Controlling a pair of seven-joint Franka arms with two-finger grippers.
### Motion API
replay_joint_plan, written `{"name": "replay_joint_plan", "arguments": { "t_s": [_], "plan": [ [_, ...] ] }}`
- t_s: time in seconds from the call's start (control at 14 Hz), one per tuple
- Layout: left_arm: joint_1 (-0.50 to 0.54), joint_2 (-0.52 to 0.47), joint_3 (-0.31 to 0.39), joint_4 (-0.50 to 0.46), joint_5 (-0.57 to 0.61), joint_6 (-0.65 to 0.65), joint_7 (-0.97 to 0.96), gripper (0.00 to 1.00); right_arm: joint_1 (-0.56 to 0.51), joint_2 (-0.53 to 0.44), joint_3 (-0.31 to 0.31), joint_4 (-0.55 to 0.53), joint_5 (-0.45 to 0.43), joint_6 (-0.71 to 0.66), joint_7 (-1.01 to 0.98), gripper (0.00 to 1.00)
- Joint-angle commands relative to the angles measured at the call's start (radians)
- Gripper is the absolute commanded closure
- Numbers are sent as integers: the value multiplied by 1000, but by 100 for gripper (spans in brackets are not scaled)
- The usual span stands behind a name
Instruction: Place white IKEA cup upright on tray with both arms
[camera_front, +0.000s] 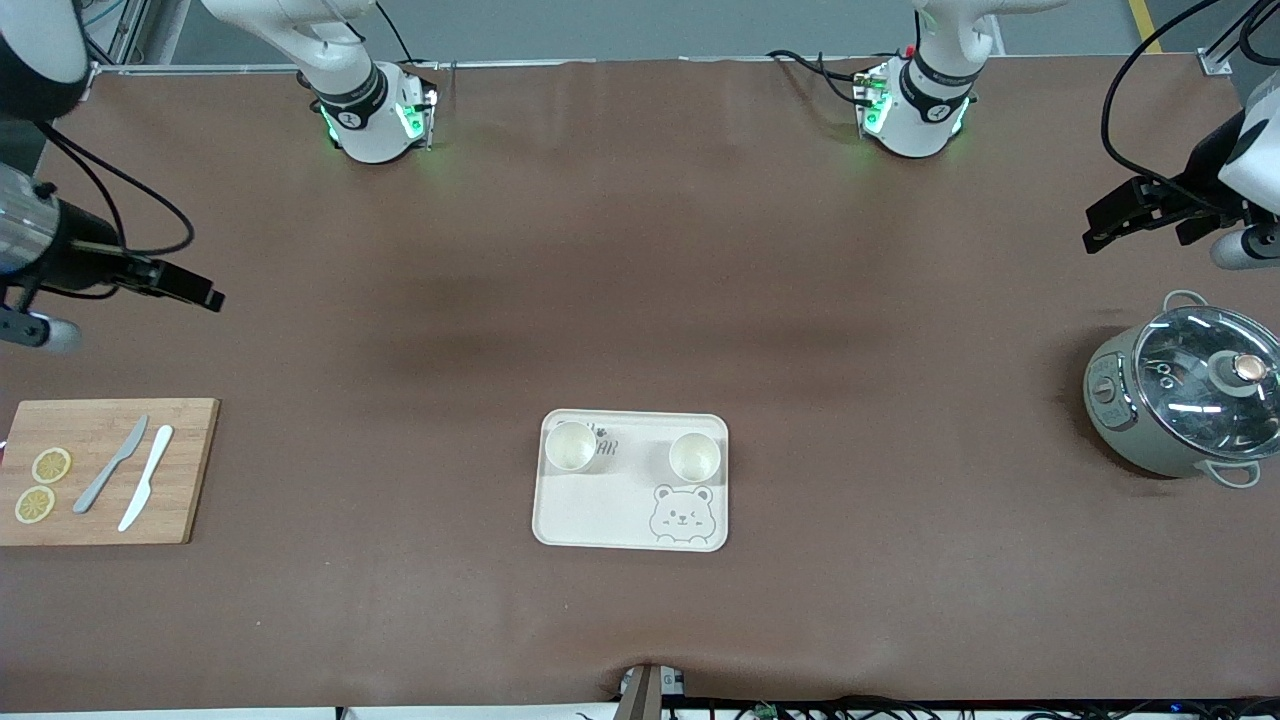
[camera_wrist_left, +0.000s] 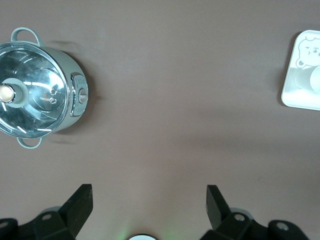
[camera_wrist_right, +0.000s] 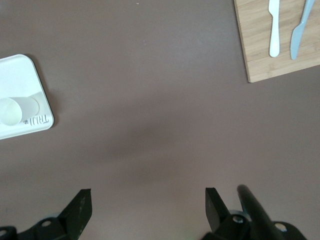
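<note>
The cream tray (camera_front: 620, 515) with the winking bear lies near the middle of the table, toward the front camera. Two white cups stand upright on it, one (camera_front: 571, 446) toward the right arm's end and one (camera_front: 695, 456) toward the left arm's end. The tray's edge also shows in the left wrist view (camera_wrist_left: 295, 97) and the right wrist view (camera_wrist_right: 20, 75). My left gripper (camera_front: 1097, 233) hangs open and empty over bare table by the pot. My right gripper (camera_front: 205, 295) hangs open and empty over bare table near the cutting board. Both are well apart from the tray.
A wooden cutting board (camera_front: 185, 470) with two knives and lemon slices lies at the right arm's end. A grey-green pot (camera_front: 1120, 410) with a glass lid (camera_front: 1205, 375) stands at the left arm's end. Brown cloth covers the table.
</note>
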Motion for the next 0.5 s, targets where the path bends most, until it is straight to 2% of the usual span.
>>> {"name": "replay_joint_plan", "arguments": {
  "t_s": [0.0,0.21,0.43],
  "plan": [
    [10,-44,-7,-54,-10,42,-38,0,-20,-66,24,-17,-22,-40,-50,0],
    [10,-51,-7,-68,-9,57,-38,0,-39,-66,19,-14,-58,-46,-148,0],
    [8,-49,-6,-74,-9,66,-39,0,-56,-14,24,99,-82,-51,-291,0]
  ]
}}
